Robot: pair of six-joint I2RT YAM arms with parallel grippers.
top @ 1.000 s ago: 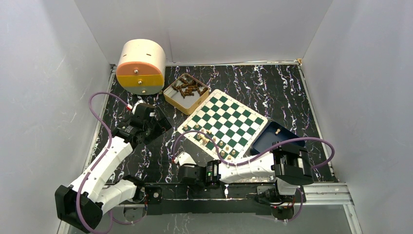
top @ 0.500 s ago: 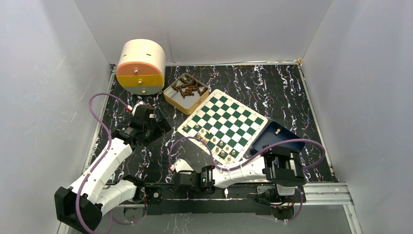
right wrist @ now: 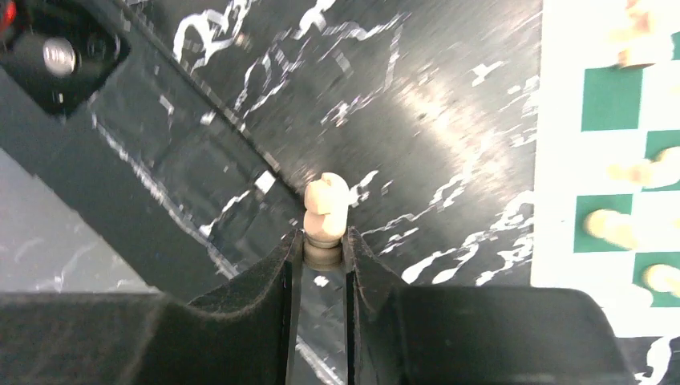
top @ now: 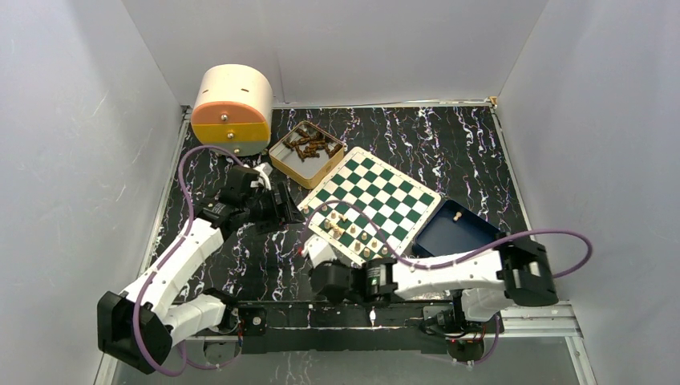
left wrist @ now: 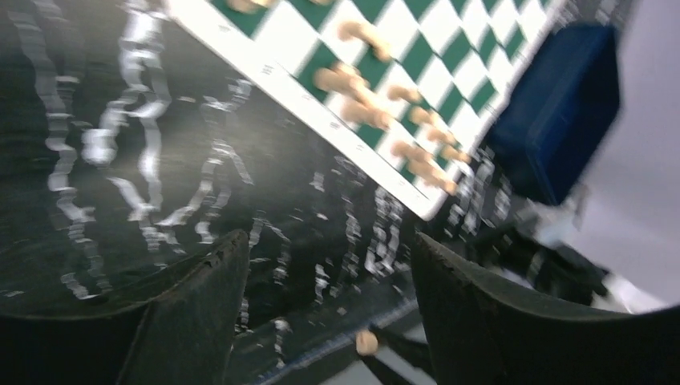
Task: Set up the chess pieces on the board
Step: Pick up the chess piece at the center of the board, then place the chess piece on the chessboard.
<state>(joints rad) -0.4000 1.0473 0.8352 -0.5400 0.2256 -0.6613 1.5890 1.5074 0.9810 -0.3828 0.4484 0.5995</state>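
Right wrist view: right hand is clenched on one chess piece, fingertips pinching its base collar, head poking out past the tips. The piece is over the dark marbled counter, off the board, whose white border and green checks show at the right edge of this view. Judged step: pass this piece to the left hand. To do that well, the grip should stay low on the collar, the piece should be kept upright, and its head should come between the open left fingers. The left fingers should hold it firmly before the right fingers part. The piece is light tan turned wood, tiny, with a rounded head that has a slot or notch. It may be a bishop, but the type can't be told for sure. In the top external view, other chess pieces stand in short rows along the board's near-left edge, and the far squares are bare. One more light piece lies in the blue tray beside the board. Left hand is released, fingers apart with nothing between them, over the counter just beside the board's left edge.
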